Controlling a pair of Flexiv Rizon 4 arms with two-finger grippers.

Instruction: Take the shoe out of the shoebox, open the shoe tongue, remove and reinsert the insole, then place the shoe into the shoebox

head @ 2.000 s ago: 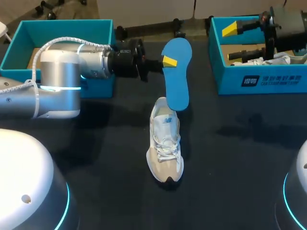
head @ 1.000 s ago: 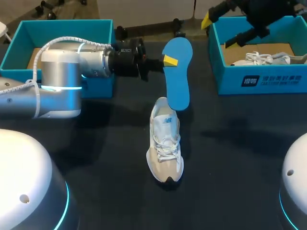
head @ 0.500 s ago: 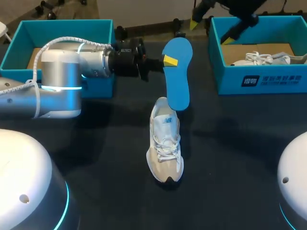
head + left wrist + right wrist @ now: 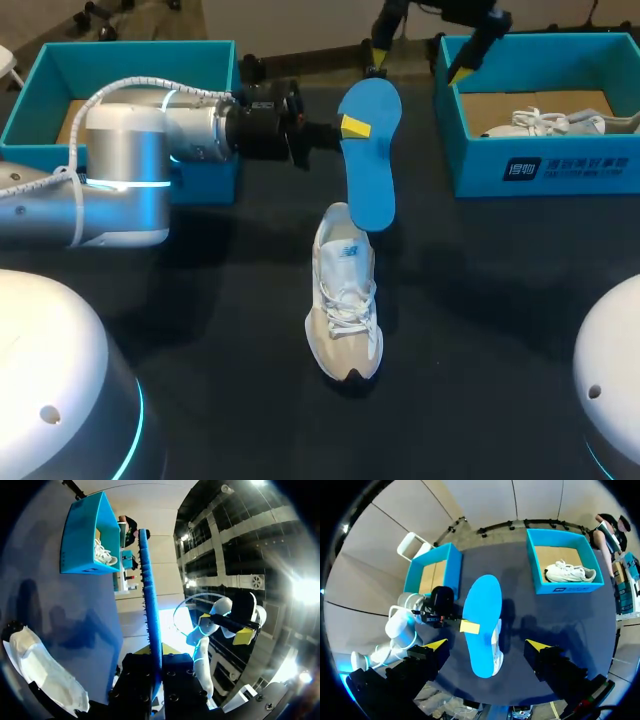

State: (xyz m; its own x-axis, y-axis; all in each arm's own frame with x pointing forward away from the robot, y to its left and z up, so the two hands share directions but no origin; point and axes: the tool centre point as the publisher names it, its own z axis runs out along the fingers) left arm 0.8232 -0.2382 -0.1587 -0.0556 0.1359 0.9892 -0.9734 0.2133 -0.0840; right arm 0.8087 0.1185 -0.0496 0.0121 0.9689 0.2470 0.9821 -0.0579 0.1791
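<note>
On the table point(image 4: 480, 300), the shoe point(image 4: 345, 310) lies out of the left box point(image 4: 120, 50). The insole point(image 4: 368, 170) is out, so I judge that reinserting comes next: tip its lower end into the heel opening. The left arm point(image 4: 130, 170) reaches level across, its gripper point(image 4: 350, 127) clamped on the insole's edge. The right gripper point(image 4: 421, 57) hangs wide apart, empty, over the far edge.

Print too small to read marks the shoebox point(image 4: 590, 166) front and the shoe point(image 4: 345, 305) tongue.
</note>
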